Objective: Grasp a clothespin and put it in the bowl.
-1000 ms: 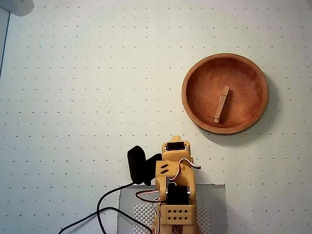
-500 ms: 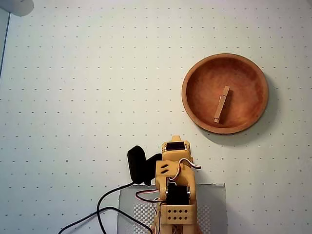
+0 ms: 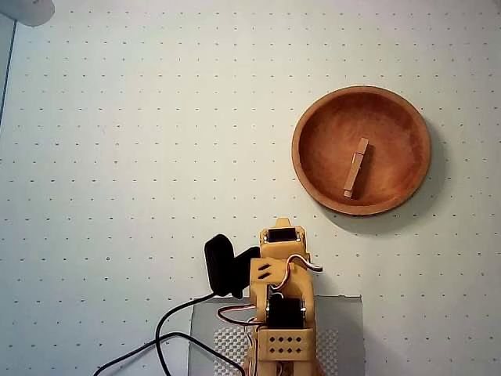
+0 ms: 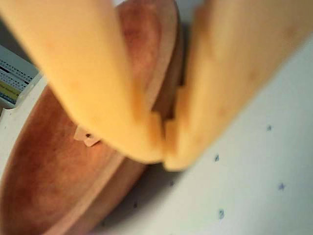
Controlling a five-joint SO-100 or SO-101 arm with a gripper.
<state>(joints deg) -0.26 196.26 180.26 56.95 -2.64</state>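
Observation:
The reddish-brown wooden bowl [image 3: 391,117] stands on the dotted white table at the right in the overhead view. The light tan clothespin [image 3: 356,168] lies inside it, near its middle, pointing roughly up and down the picture. My arm [image 3: 282,298] is folded back at the bottom centre, well apart from the bowl. In the wrist view my gripper [image 4: 164,156] is shut with its orange fingertips [image 4: 142,142] touching and nothing between them. The bowl [image 4: 49,171] fills the left behind it, and one end of the clothespin [image 4: 85,137] shows past the left finger.
A grey base plate [image 3: 344,329] lies under the arm, with black cables [image 3: 164,337] running off to the lower left. A pale round object [image 3: 27,9] sits at the top left corner. A box with coloured labels [image 4: 14,78] shows at the wrist view's left edge.

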